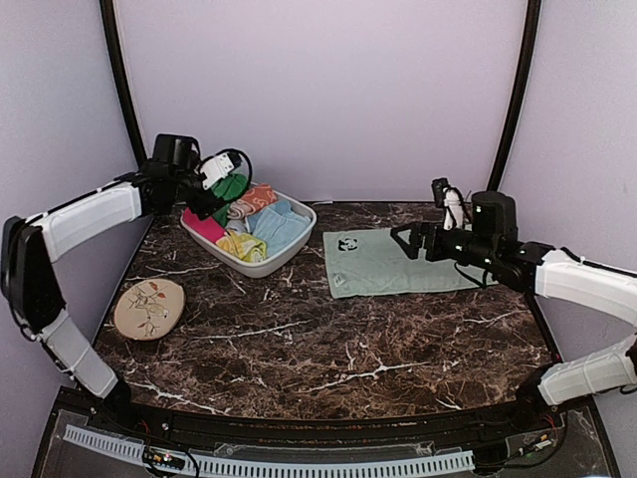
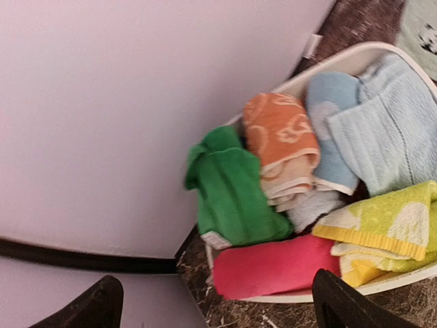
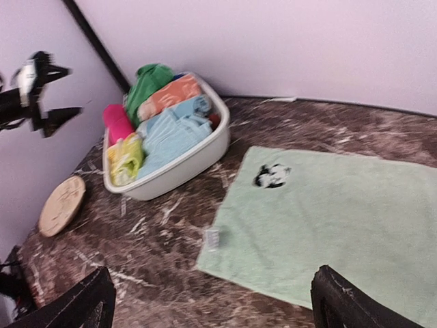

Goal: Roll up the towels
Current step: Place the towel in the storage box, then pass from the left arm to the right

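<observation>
**Mint towel laid out, both hands spread and holding nothing**

The mint towel [image 3: 328,225] lies flat on the counter just right of the tub [image 3: 179,174], its panda patch at the corner nearest the tub. The pink towel [image 2: 273,265] and yellow towel [image 2: 382,225] sit packed in the tub's near-left end among other cloths. The left hand [image 2: 218,311] hangs over that end of the tub and the right hand [image 3: 212,304] over the mint towel, fingers wide apart on both. The towels look like soft, light terry — limp enough to sag and slump if lifted from one point, not fragile, probably grippy on the stone. The mint towel is best pinched at two corners of one edge, lying thin against the counter, then turned over itself.
</observation>
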Available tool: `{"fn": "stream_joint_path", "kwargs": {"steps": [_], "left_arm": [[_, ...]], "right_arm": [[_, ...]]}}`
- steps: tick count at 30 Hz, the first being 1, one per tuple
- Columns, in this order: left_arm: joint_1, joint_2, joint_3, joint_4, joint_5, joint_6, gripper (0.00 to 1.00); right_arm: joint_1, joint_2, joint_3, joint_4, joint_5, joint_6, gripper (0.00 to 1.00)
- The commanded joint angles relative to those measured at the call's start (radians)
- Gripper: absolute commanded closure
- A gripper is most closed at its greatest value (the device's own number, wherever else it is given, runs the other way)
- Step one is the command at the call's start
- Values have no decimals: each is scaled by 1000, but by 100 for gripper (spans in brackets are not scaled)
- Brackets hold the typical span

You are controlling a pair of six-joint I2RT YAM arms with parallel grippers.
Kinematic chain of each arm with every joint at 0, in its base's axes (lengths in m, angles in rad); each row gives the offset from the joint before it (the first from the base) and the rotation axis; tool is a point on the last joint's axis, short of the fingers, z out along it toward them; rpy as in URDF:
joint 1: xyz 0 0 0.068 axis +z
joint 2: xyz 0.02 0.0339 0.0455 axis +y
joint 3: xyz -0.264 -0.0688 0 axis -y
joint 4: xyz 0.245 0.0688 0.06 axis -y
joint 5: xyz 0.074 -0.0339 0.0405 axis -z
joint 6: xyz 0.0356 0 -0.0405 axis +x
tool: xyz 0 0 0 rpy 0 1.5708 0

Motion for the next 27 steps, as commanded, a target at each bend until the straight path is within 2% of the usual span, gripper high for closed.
{"fn": "stream_joint_path", "kwargs": {"steps": [1,5,7,12,16,20,23,27], "left_arm": [[50,-256,-268,391,-152,-233,1],[73,-330,-429,299,-28,-415,1],[78,-350,-547,352,2,-498,1],[92,-417,-886,730,68,-608,1],[96,-392,-1024,918,92,-665,1],[102,-347,-1146,1198,47,-667,1],[116,-279,-1143,1264,53,-673,1],[148,-233,-1073,1173,87,-695,1]], "right_arm": [[-13,-141,-105,87,485,-143,0],[-34,-189,-224,208,891,-318,0],[-77,-182,-289,297,994,-366,0],[-230,-181,-476,567,925,-318,0],[-328,-98,-534,719,878,-299,0],[-363,39,-571,912,846,-351,0],[-388,118,-605,1061,790,-348,0],[-435,181,-608,1169,711,-352,0]]}}
